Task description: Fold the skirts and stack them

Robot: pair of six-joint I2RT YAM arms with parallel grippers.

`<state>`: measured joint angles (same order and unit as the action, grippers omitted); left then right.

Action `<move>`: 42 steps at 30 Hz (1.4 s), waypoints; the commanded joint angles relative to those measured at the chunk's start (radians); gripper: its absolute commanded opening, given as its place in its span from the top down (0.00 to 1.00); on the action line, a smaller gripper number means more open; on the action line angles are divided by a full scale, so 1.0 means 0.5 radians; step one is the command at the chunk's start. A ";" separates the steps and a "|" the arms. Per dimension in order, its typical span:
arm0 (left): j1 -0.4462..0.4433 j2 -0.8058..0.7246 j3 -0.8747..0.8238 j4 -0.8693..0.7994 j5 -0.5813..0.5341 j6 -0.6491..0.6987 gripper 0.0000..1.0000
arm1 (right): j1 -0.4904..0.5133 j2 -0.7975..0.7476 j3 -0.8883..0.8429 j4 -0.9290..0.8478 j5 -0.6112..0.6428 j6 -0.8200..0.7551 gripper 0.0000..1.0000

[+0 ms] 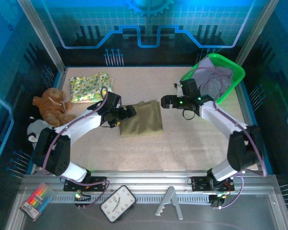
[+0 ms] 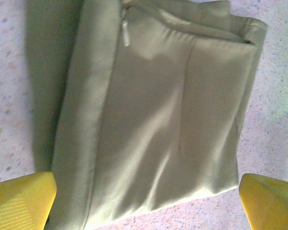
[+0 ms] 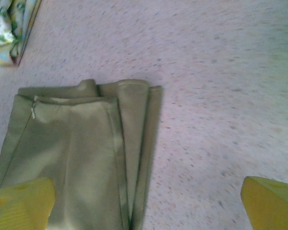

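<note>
My left claw (image 1: pixel 128 112) and right claw (image 1: pixel 166 101) gape wide and empty, flanking the folded olive skirt (image 1: pixel 145 120).

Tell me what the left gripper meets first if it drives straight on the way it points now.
The folded olive-khaki skirt. The left gripper points down at it with open jaws, so the cloth comes first, then the table beneath. How far above it hangs is unclear.
</note>
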<state>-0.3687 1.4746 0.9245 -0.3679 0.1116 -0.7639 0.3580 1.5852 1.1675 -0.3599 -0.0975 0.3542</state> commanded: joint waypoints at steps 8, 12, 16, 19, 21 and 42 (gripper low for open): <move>-0.006 -0.114 -0.136 0.208 0.164 -0.263 0.01 | 0.001 0.767 0.645 -0.282 -0.595 -0.376 0.15; 0.007 -0.027 -0.047 0.069 0.035 -0.195 0.01 | 0.030 0.940 0.788 -0.341 -0.587 -0.393 0.31; 0.015 0.143 0.166 -0.105 -0.092 -0.013 0.03 | 0.069 1.040 0.900 -0.390 -0.671 -0.502 0.47; 0.022 0.292 0.336 -0.236 -0.215 0.083 0.13 | 0.092 1.122 1.014 -0.471 -0.692 -0.567 0.55; 0.026 0.366 0.416 -0.278 -0.240 0.104 0.17 | 0.109 1.179 1.079 -0.519 -0.635 -0.576 0.54; 0.222 0.195 0.203 -0.041 0.003 0.111 0.01 | 0.279 1.063 1.191 -0.626 -0.529 -0.603 0.97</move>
<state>-0.2695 1.6409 1.0412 -0.4210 0.0689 -0.7307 0.4644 2.2238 1.7737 -0.6720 -0.3405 0.0662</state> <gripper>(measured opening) 0.988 0.061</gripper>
